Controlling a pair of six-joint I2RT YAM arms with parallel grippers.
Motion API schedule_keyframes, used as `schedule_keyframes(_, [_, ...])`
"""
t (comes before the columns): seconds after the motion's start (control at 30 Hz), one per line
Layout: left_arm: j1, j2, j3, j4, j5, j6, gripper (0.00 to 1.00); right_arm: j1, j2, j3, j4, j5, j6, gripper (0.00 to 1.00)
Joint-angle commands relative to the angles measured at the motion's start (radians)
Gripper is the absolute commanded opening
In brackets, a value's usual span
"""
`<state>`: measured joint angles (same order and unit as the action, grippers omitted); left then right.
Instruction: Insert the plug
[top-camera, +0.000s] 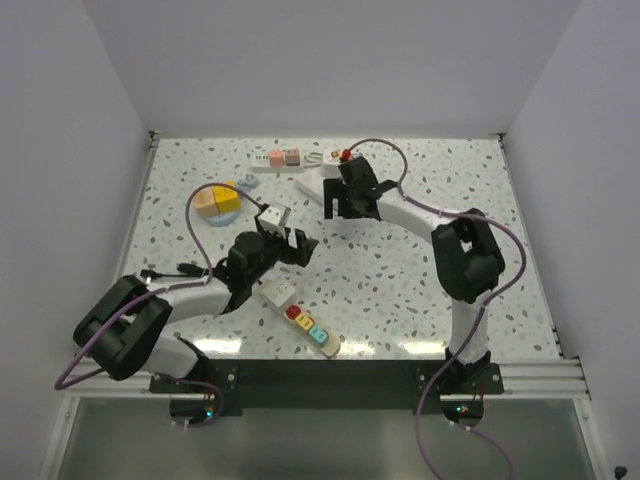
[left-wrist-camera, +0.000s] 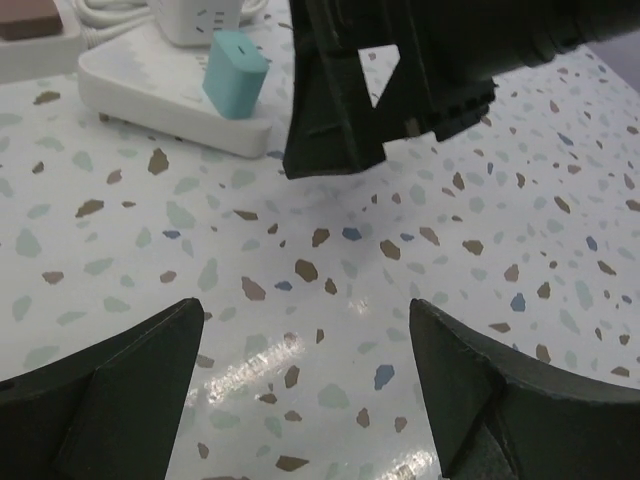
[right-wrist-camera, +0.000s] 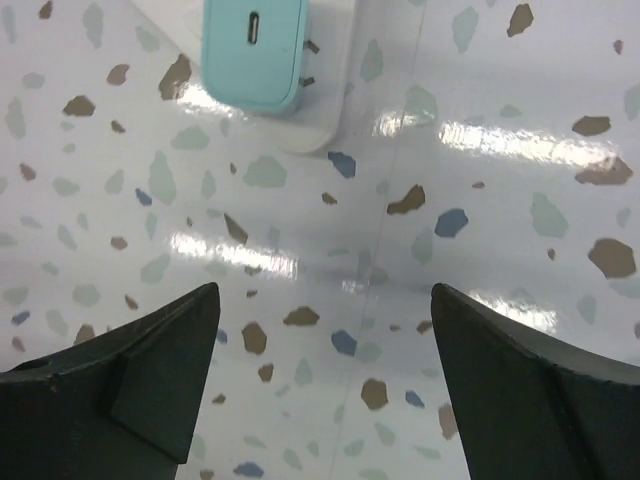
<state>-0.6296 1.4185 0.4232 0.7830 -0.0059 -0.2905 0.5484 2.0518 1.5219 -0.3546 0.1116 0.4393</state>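
Lying beyond spread right tool (right-wrist-camera: 322, 310): teal plug (right-wrist-camera: 255, 50), apparently seated.

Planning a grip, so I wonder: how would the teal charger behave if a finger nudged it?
The teal charger looks like a small rigid block, probably light. No prongs show and it stands plugged into the white power strip, so a nudge would likely not tip it. Its smooth faces may slip in a pinch.

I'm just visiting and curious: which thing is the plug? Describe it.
Find the speckled table; near its far edge lies a white power strip. On it sits the plug, a small block, teal unlike the white adapter beside it.
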Motion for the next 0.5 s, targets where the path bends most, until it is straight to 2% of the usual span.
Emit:
schedule_keyframes(0.0, [0.007, -0.073, 0.087, -0.105, -0.094, 0.022, 0.9, -0.005, -0.208, -0.11, 0.124, -0.02, -0.082, 0.9])
schedule_keyframes(0.1, [0.056, -0.113, 0.135, -0.184, -0.111, -0.01, 0.96, -0.007, -0.336, -0.227, 0.164, -0.024, -0.117, 0.98])
schedule_keyframes(0.17, [0.094, -0.133, 0.166, -0.235, -0.108, -0.027, 0.99, -0.011, -0.412, -0.296, 0.203, -0.021, -0.129, 0.98])
schedule_keyframes(0.3, [0.226, -0.214, 0.198, -0.381, -0.094, -0.062, 1.0, -0.021, -0.667, -0.498, 0.253, 0.034, -0.16, 0.98])
schedule_keyframes(0.37, [0.243, -0.252, 0.207, -0.43, -0.137, -0.055, 1.0, -0.024, -0.752, -0.555, 0.258, 0.11, -0.171, 0.98])
schedule_keyframes(0.47, [0.245, -0.341, 0.235, -0.571, -0.274, -0.035, 1.0, -0.031, -0.931, -0.656, 0.253, 0.236, -0.172, 0.98])
